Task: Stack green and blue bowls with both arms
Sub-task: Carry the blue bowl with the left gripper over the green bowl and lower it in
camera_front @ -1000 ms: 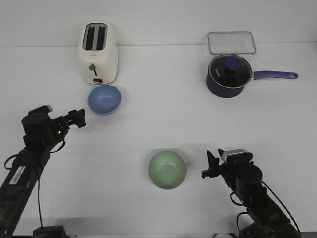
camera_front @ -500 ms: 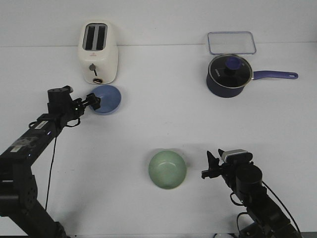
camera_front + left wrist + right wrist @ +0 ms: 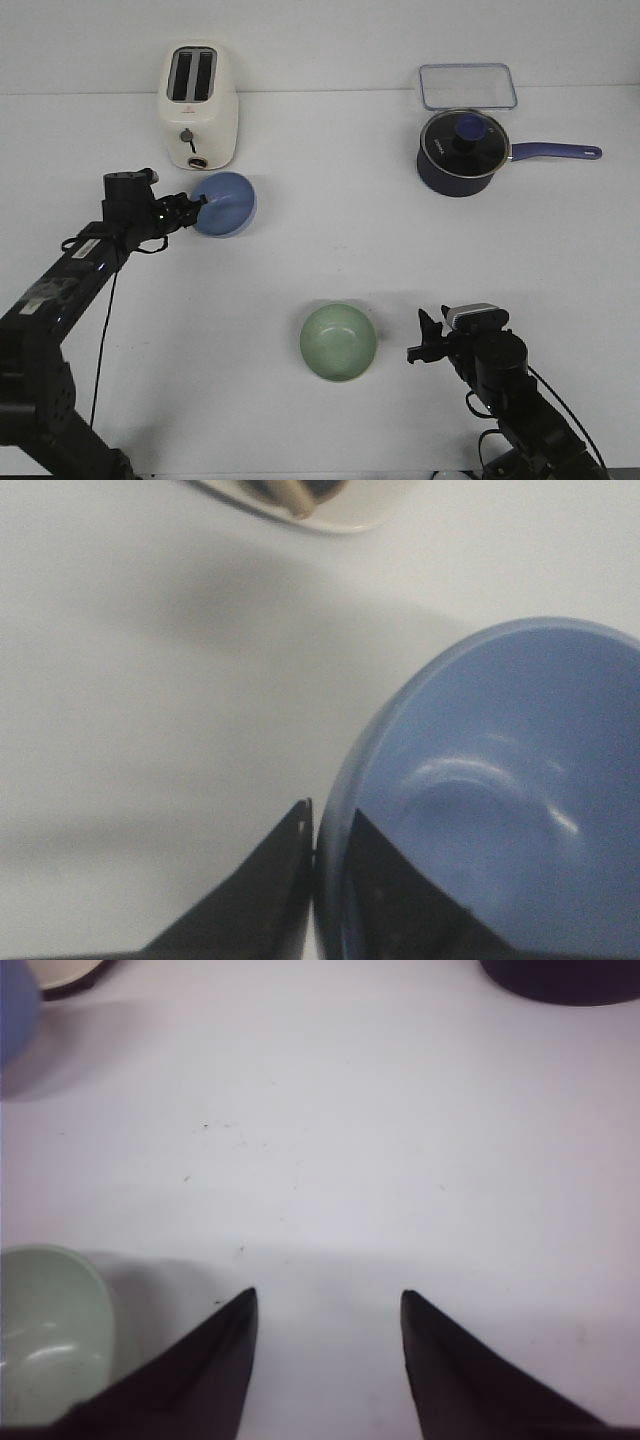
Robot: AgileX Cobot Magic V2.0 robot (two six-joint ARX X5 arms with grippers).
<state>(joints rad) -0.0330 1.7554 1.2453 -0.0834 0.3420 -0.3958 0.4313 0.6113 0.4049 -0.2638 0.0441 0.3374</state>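
Observation:
The blue bowl (image 3: 228, 204) sits in front of the toaster, tipped a little toward the left. My left gripper (image 3: 196, 208) is shut on its left rim; in the left wrist view the gripper (image 3: 330, 812) has one finger outside the blue bowl (image 3: 500, 800) and one inside. The green bowl (image 3: 338, 342) rests upright near the table's front middle. My right gripper (image 3: 425, 340) is open and empty just right of it, apart from it. In the right wrist view the gripper (image 3: 328, 1295) stands over bare table beside the green bowl (image 3: 45, 1320).
A cream toaster (image 3: 198, 105) stands behind the blue bowl. A dark navy saucepan (image 3: 462, 150) with a glass lid and long handle is at the back right, with a clear lidded container (image 3: 467, 85) behind it.
My left arm reached right to the blue bowl and closed on its rim; the bowl has shifted slightly right and tipped. The right arm and green bowl have not moved.

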